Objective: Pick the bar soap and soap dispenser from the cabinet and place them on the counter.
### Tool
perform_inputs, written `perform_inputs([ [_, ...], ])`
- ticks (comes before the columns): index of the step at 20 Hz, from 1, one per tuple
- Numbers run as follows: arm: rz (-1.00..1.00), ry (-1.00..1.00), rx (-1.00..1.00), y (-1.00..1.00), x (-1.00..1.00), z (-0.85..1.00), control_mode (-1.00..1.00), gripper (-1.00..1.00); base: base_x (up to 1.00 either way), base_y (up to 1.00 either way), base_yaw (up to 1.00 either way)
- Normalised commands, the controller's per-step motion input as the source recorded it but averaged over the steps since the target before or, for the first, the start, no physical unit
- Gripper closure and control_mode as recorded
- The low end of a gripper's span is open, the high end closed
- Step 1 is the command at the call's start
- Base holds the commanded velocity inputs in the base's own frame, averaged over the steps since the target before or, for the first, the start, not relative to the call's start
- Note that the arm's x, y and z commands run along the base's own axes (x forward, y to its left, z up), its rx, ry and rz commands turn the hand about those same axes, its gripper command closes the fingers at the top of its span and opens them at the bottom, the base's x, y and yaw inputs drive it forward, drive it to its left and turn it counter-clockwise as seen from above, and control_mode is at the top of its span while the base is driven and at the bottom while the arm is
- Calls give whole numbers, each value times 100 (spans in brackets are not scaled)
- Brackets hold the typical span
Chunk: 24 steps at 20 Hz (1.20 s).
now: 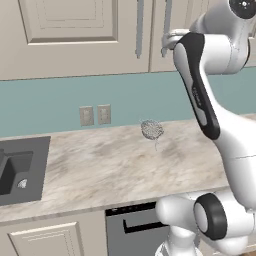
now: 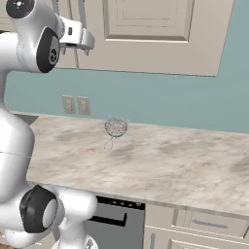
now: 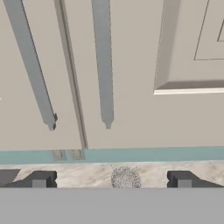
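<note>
The cabinet (image 3: 131, 78) stands straight ahead of the gripper (image 3: 112, 179), both panelled doors closed, so whatever is inside is hidden; the bar soap and soap dispenser cannot be seen. Two long vertical bar handles (image 3: 103, 65) hang on either side of the door seam, directly in front of the gripper and above it in the hand view. Below the gripper lies the marbled desk (image 1: 100, 165), with a teal wall behind it and a dark sink (image 1: 20, 170) well off to its left. Twin wall outlets (image 1: 95, 115) sit on the teal wall, lower left of the gripper. A wire-mesh ball (image 3: 126, 178) rests on the desk, far beneath and between the fingertips. The gripper is released, fingers spread wide, holding nothing.
</note>
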Motion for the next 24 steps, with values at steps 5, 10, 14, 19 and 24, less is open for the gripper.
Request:
perform_inputs([
  [5,0,-4,-2,0,15,15,-100,-100,0,0,0],
  [10,0,-1,-2,0,29,-2,-100,-100,0,0,0],
  [14,0,-3,-2,1,27,-8,-100,-100,0,0,0],
  [19,0,-3,-1,4,25,-3,-100,-100,0,0,0],
  [24,-1,-1,0,8,18,-3,-100,-100,0,0,0],
])
